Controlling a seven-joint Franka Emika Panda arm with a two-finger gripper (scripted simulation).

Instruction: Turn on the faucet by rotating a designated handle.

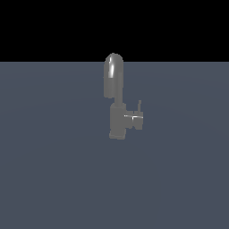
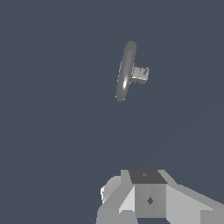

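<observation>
The dull-grey faucet [image 1: 114, 89] stands upright on the flat blue-grey floor in the middle of the exterior view. It has a tall round-topped spout on a narrower blocky body. The handle [image 1: 139, 107] is a thin short lever rising from a stubby cylinder that juts toward the exterior view's right. The wrist view looks down on the faucet [image 2: 124, 72] from a distance, with the handle [image 2: 141, 73] beside the spout. Only part of my gripper [image 2: 148, 199] shows at the edge of the wrist view, well apart from the faucet. Its jaws are not clear. It holds nothing that I can see.
The blue-grey floor [image 1: 53, 179] spreads flat around the faucet, with a black background above its far edge. The arm does not show in the exterior view.
</observation>
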